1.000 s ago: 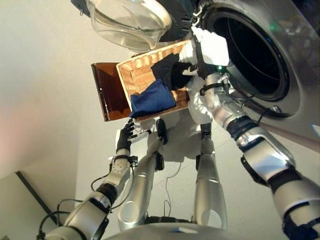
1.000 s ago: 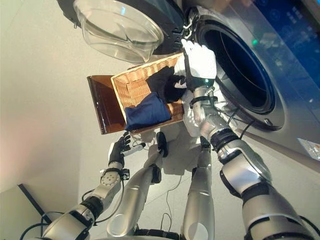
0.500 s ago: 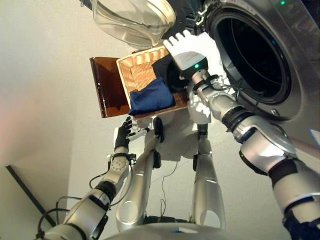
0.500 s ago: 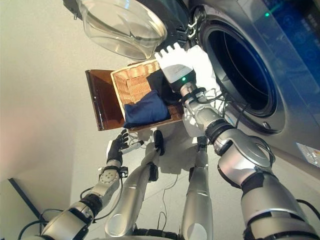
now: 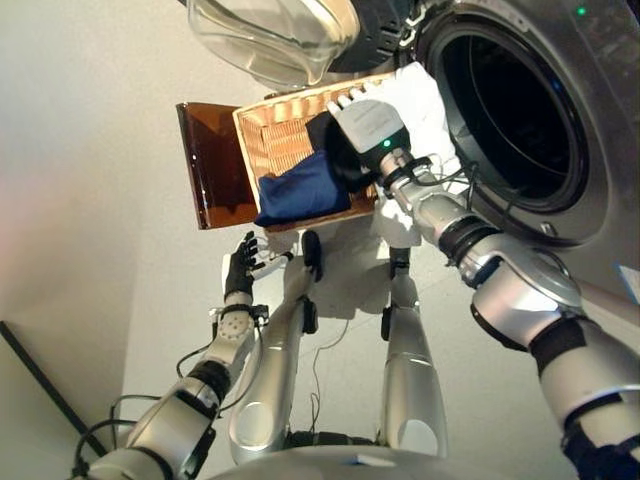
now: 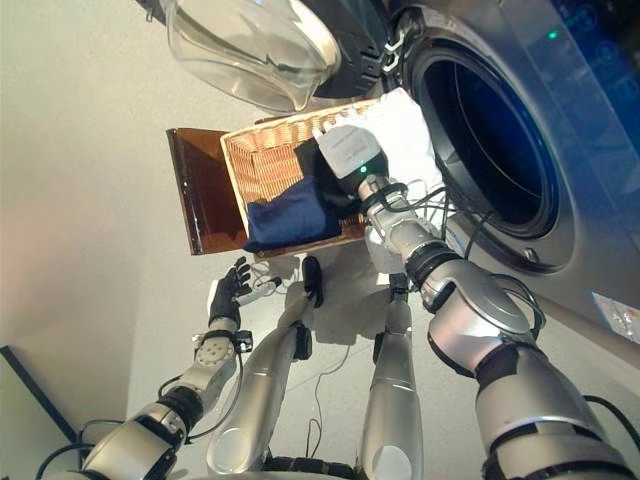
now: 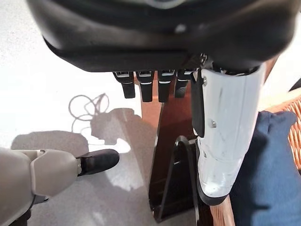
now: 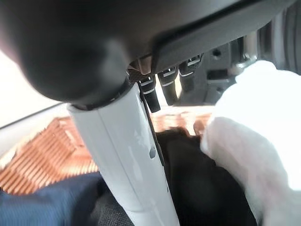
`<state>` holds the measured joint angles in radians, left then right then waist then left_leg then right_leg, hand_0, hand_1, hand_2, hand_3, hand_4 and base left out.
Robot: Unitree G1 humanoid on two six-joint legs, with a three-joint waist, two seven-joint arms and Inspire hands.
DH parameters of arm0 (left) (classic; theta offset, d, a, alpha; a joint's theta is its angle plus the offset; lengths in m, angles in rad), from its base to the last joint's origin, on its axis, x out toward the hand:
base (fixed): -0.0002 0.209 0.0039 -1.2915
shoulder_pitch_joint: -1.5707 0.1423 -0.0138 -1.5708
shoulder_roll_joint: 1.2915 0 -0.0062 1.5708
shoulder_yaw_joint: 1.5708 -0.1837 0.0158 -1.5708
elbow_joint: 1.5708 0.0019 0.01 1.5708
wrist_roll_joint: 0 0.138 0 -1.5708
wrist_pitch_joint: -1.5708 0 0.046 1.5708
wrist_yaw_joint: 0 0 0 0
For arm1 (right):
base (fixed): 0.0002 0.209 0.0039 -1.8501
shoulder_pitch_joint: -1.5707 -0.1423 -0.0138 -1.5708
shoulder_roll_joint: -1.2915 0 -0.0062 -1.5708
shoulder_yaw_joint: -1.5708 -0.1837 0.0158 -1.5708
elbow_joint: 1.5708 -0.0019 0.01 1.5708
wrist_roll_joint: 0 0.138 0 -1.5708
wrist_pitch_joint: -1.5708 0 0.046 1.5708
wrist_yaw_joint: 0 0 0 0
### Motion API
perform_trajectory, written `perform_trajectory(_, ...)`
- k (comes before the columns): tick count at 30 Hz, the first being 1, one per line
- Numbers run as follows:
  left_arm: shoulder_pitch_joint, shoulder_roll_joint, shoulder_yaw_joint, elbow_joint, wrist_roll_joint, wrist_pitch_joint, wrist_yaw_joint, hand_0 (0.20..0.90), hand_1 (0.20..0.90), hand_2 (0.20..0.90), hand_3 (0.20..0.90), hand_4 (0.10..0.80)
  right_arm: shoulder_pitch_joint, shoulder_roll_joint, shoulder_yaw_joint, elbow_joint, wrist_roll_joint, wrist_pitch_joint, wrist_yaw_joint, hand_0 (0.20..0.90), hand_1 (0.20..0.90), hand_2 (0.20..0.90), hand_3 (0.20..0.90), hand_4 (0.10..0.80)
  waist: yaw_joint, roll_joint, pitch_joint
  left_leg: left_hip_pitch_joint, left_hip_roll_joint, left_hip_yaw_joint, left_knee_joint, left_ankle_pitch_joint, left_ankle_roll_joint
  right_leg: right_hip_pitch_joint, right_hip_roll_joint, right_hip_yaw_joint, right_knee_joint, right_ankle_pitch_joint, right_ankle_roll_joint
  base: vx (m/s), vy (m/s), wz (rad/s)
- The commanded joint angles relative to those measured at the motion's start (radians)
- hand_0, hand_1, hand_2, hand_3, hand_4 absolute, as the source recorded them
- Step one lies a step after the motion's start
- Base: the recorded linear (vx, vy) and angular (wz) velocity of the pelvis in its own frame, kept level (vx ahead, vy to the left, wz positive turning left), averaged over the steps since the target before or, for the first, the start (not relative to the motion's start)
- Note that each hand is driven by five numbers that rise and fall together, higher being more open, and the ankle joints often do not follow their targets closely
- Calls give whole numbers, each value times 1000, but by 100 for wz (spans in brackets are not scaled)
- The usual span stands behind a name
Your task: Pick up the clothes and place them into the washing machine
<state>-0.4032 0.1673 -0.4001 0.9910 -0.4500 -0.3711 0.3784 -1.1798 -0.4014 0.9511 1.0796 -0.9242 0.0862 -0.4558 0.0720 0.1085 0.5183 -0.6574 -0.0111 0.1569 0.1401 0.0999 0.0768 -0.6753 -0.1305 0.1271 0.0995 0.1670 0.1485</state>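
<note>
while my right hand (image 5: 365,125) hangs over the wicker basket (image 5: 268,150), i see its fingers (image 8: 162,84) straight and slightly spread in its own wrist view, holding nothing, just above the black garment (image 5: 335,150). that black piece lies in the basket towards 3 o'clock, and the white cloth (image 5: 425,100) bulges over the basket's rim beside it, at the side nearest the washing machine (image 5: 590,130). the dark blue garment (image 5: 300,190) sits folded in the basket towards 6 o'clock, touching the black one. the basket rests on a brown stand (image 5: 205,170) that shows at its 9 o'clock side. the machine's drum opening (image 5: 510,110) gapes at 3 o'clock of the basket, and its glass door (image 5: 275,35) is swung open at 12 o'clock. my left hand (image 5: 240,272) hangs low at 6 o'clock of the basket, well apart from it, fingers (image 7: 141,84) straight and relaxed, empty, with the stand's edge and blue cloth past them
</note>
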Motion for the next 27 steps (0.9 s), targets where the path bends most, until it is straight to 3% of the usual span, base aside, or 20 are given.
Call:
perform_trajectory(1, 4, 41, 23, -47, -22, -53, 46, 900, 900, 900, 900, 800, -113, -21, 4, 27, 41, -5, -21, 900, 900, 900, 900, 800, 45, 42, 2, -45, 58, -27, -49, 54, -135, -9, 0, -15, 151, -146, -62, 0, 0, 0)
perform_trajectory(12, 31, 52, 0, -179, -16, -60, 18, 900, 900, 900, 900, 800, -168, -77, 60, 139, 73, -12, 10, 900, 900, 900, 900, 800, 77, 67, 2, -90, 50, -49, -60, 70, -138, -47, -6, -32, 163, -147, -62, 3, 1, 4)
perform_trajectory(27, 30, 57, -8, -267, -10, -54, 19, 900, 900, 900, 900, 800, -240, -79, 111, 176, 71, -8, 21, 900, 900, 900, 900, 800, 118, 78, 2, -197, 38, -90, -36, 80, -138, -136, -9, -59, 217, -167, -70, 6, -1, 8)
